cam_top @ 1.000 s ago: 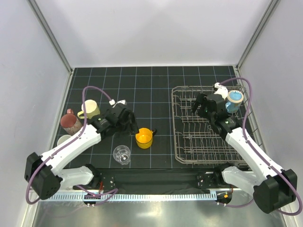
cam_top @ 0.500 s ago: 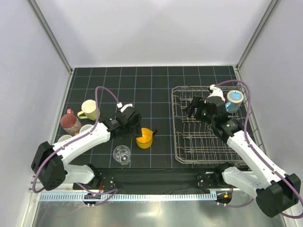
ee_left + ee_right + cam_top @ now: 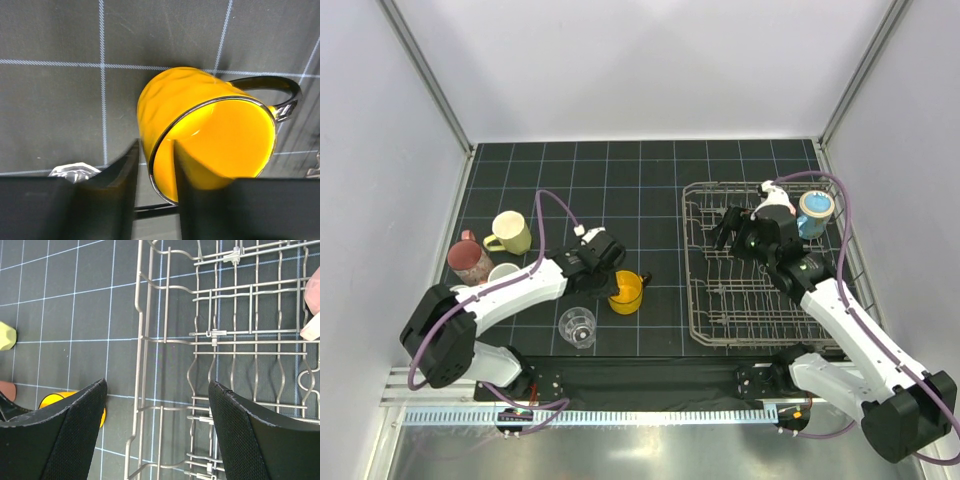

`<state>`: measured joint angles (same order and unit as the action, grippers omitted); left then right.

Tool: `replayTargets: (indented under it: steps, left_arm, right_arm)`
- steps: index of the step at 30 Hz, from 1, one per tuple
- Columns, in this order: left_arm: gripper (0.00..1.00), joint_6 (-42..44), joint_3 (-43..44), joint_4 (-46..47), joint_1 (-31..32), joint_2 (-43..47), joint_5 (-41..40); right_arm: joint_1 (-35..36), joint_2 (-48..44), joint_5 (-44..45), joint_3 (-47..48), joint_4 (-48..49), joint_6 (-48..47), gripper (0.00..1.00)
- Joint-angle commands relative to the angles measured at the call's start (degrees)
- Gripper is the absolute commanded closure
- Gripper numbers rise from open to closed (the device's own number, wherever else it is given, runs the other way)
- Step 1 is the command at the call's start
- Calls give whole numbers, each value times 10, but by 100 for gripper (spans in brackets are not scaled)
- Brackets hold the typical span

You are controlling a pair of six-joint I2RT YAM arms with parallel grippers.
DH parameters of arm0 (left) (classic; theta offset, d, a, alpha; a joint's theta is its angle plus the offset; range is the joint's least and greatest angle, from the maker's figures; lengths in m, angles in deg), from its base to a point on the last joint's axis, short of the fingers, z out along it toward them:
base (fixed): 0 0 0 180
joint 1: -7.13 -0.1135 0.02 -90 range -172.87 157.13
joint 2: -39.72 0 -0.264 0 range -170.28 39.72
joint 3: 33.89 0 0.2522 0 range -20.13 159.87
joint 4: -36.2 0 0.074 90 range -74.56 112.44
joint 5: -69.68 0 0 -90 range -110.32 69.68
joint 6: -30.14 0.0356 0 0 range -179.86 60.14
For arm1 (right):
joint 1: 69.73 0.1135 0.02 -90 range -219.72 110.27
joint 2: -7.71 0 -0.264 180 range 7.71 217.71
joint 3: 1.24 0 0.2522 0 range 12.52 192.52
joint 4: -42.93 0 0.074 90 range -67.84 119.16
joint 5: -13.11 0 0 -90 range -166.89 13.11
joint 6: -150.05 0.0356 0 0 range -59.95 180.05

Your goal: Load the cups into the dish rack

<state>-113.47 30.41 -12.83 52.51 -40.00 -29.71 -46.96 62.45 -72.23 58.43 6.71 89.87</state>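
Note:
An orange-yellow mug (image 3: 200,130) with a dark handle stands on the black gridded mat (image 3: 620,190), left of the dish rack (image 3: 705,300). My left gripper (image 3: 156,145) straddles its near wall, one finger inside and one outside, not yet shut on the rim; from above the left gripper (image 3: 612,280) sits at the mug (image 3: 628,293). A clear tumbler (image 3: 577,326) stands just in front of it. The pale yellow mug (image 3: 510,232) and maroon mug (image 3: 470,262) are at far left. My right gripper (image 3: 159,384) hangs open over the rack's left rim (image 3: 142,340). A blue mug (image 3: 815,212) sits in the rack's back right corner.
A pink mug (image 3: 312,315) shows at the rack's right side in the right wrist view. A whitish cup (image 3: 503,272) stands beside the maroon mug, partly under the left arm. Upright wire tines (image 3: 250,305) fill the rack. Grey walls enclose the mat.
My left arm has reached right to the orange-yellow mug and its jaws are partly open around the rim. My right gripper has drifted left, away from the blue mug, still open.

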Motion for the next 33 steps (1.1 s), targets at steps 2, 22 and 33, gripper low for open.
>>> replayTargets:
  steps: [2, 22, 33]
  left_arm:
    - [81, -6, -6, 42, 4, 0, 5]
    - [100, 54, -83, 248, 8, 364, -33]
    - [100, 190, -192, 382, 8, 509, -46]
  right_arm:
    - [2, -12, -18, 16, -19, -32, 18]
    - [116, -38, -251, 82, -89, -10, 21]
    - [256, -40, -180, 100, -63, 152, 21]
